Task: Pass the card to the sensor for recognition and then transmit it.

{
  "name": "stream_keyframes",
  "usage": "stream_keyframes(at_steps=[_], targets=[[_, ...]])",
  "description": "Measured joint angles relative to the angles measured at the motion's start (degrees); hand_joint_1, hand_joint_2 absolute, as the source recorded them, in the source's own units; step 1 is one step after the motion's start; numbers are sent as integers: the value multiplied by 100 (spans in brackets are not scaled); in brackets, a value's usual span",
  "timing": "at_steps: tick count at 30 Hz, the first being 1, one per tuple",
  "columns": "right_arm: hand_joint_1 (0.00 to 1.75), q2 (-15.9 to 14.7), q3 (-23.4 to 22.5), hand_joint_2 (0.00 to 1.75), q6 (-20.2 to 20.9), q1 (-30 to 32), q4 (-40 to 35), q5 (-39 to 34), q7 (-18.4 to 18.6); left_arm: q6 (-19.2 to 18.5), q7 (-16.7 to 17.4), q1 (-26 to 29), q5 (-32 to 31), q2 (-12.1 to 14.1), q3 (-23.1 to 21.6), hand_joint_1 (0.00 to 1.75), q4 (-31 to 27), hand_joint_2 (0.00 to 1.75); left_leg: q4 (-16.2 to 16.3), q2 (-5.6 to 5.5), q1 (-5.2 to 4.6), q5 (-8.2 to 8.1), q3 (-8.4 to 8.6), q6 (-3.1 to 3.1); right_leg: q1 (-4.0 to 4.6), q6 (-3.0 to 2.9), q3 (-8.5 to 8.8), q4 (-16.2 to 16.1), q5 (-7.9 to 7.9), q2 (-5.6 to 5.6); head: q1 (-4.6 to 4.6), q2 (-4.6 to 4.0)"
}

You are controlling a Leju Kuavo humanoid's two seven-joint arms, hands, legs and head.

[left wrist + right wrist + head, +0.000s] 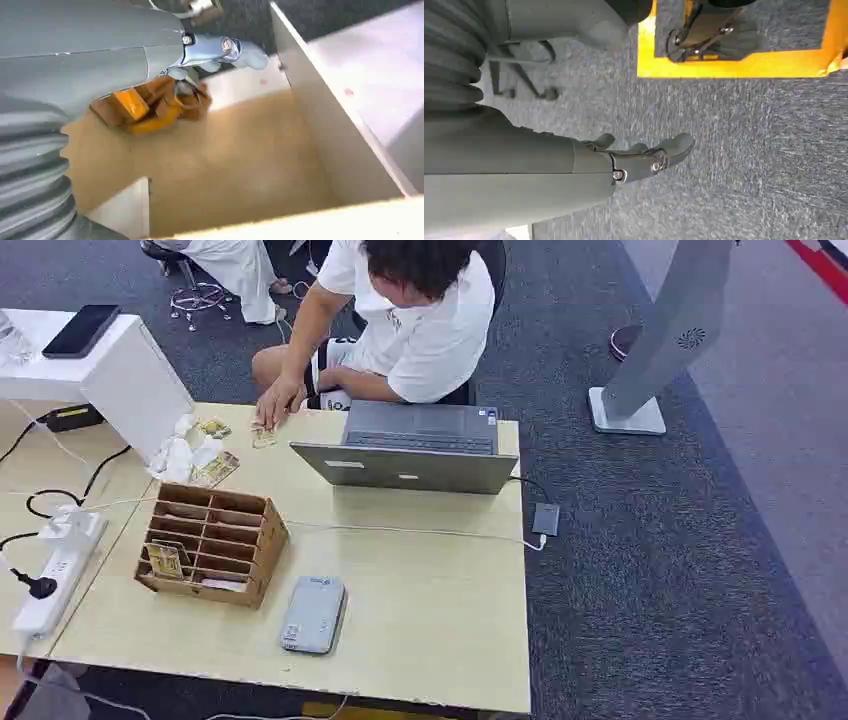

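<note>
A yellow card (165,560) stands in a lower slot of the brown cardboard organizer (215,540) on the wooden table (430,620). Beside the organizer, near the table's front edge, lies the flat grey sensor (313,614). More cards (215,468) lie at the back left. A seated person's hand (278,403) rests by another card (264,438). My left hand (210,55) holds nothing, its thumb stretched out over a blurred orange-brown shape (150,102) and a beige surface. My right hand (644,155) hangs over grey carpet, fingers straight and empty.
A half-open grey laptop (420,445) sits at the table's back, its cable running to an adapter (546,518) on the carpet. A white power strip (55,575) with cords lies at the left, behind it a white box (135,380) with a phone (82,330). A yellow frame (744,67) lies on the carpet.
</note>
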Motion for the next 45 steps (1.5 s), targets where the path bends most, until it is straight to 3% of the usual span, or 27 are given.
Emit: stream_keyframes(at_steps=[6, 8, 10, 19, 34, 37, 38, 40, 41, 43, 45], targets=[[0, 24, 280, 175, -68, 1, 33, 387, 131, -344, 725, -29, 757, -180, 145, 0, -418, 175, 0, 0, 0, 0, 0, 0, 0, 0, 0, 0, 0, 0, 2, 0], [0, 39, 400, 175, -72, 1, 37, 538, 196, -341, 978, -30, 1022, -243, 175, 0, -573, 175, 0, 0, 0, 0, 1, 0, 0, 0, 1, 0, 0, 0, 2, 2], [0, 39, 490, 175, -70, -1, 42, 645, 247, -181, 995, -30, 993, -254, 175, 0, -586, 175, 0, 0, 0, 0, 0, 0, 0, 0, 1, 0, 0, 0, 0, 2], [0, 41, 723, 175, -48, -20, 42, 876, 406, 968, 278, -32, 151, -228, 125, 0, -114, 175, 0, 0, 0, 0, 0, 0, 1, 0, 1, 0, 0, 0, 0, 0], [0, 52, 1080, 175, -2, -64, 39, 1335, 643, 3170, -708, -50, -1427, -125, -446, 0, 1222, 175, 0, 0, 0, 0, 1, 0, 1, 0, 1, 0, 0, 0, 0, 2], [0, 55, 1150, 175, -21, -75, 39, 1473, 680, 3884, -1289, -70, -1964, -77, -598, 0, 1451, 175, 0, 1, 3, 0, 2, 0, 3, 0, 1, 0, 0, 0, 2, 0], [0, 57, 1150, 175, -68, -70, 39, 1444, 660, 3791, -1610, -57, -1997, -48, -627, 0, 1457, 175, 0, 1, 5, 0, 2, 0, 5, 0, 1, 0, 0, 1, 2, 0], [0, 70, 1150, 175, -188, -45, 42, 1366, 603, 3224, -2335, -32, -2008, 24, -677, 0, 1400, 175, 0, 0, 7, 0, 2, -1, 7, -1, 0, 0, 0, 0, 0, 0], [0, 72, 1150, 175, -236, -38, 42, 1329, 579, 2893, -2459, -18, -1982, 48, -697, 0, 1232, 175, 0, 0, 7, 1, 2, -1, 8, -2, 0, 0, -1, 0, 2, 0], [0, 89, 1132, 175, -315, -7, 42, 1231, 531, 2450, -2249, 26, -1962, -69, -708, 0, 346, 175, 0, 1, 13, 3, 2, -5, 14, -4, -1, 5, -2, 0, 2, 0], [0, 107, 1095, 175, -385, 4, 42, 1129, 513, 2625, -2317, 100, -2065, -320, -782, 0, -923, 175, 0, 2, 19, 3, 1, -5, 19, -6, 0, 5, 0, 1, 2, 0]])
